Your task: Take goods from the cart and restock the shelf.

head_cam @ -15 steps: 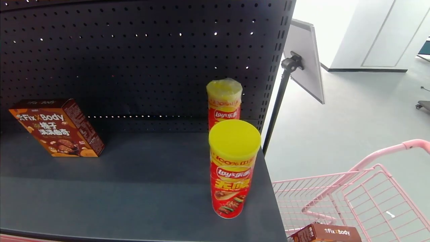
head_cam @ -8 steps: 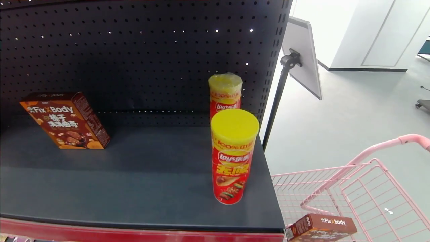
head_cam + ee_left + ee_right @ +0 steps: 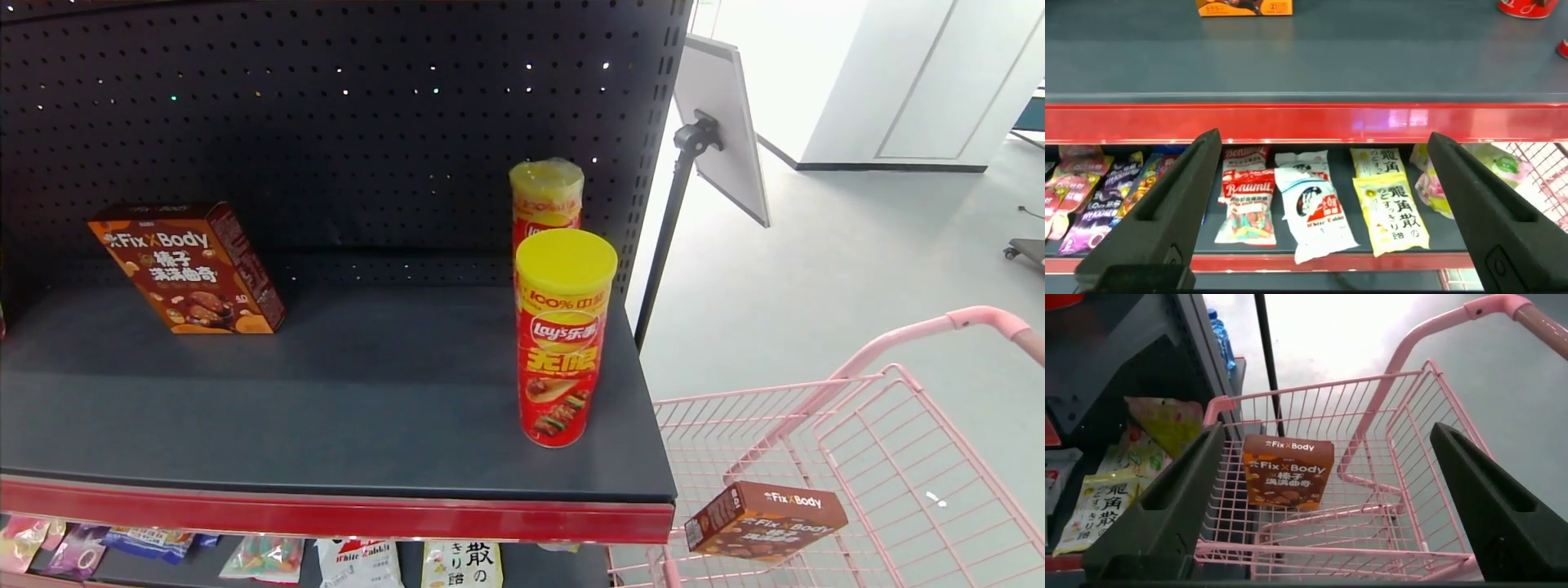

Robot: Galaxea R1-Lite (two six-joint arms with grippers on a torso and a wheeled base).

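The brown box [image 3: 1288,471] sits in the pink cart [image 3: 1404,384], at four o'clock from the front chip can [image 3: 563,335] on the shelf [image 3: 326,392]. My right fingers [image 3: 1167,506] gape wide toward it; my left fingers [image 3: 1167,212] gape wide toward the shelf's red edge.

The right pincer [image 3: 1327,429] holds its dark fingers spread wide over a pink wire cart [image 3: 1315,388]. Inside the cart sits a brown rectangular cardboard box [image 3: 1288,471].

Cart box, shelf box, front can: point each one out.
cart box [image 3: 1288,472], right wrist view, front face.
shelf box [image 3: 184,273], head view, front face.
front can [image 3: 560,351], head view, label at mid-body.
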